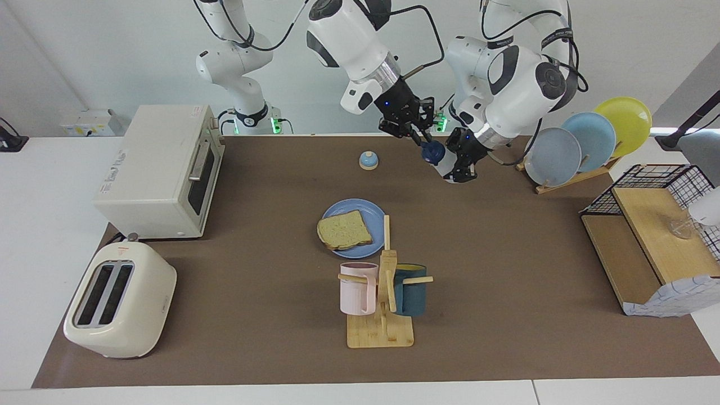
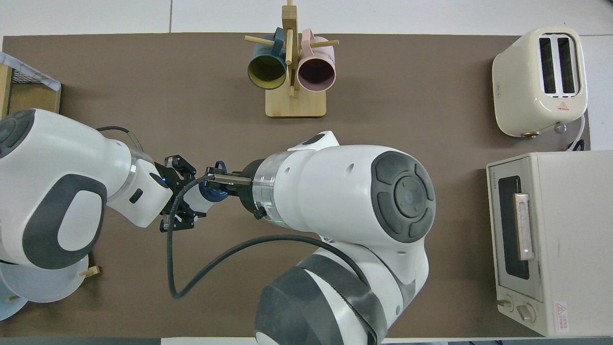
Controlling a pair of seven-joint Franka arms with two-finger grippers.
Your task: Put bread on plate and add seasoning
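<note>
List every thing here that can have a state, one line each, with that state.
Bread: lying on the plate.
Bottle: off the table, gripped by the left hand, cap on.
Right hand: at the bottle's cap.
Oven: door shut.
Toaster: slots empty.
Mugs: hanging on the rack.

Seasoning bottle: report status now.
Left pincer shut on seasoning bottle, held up over the mat. Right pincer at its blue cap. Bread already on plate. Nothing in the way.
</note>
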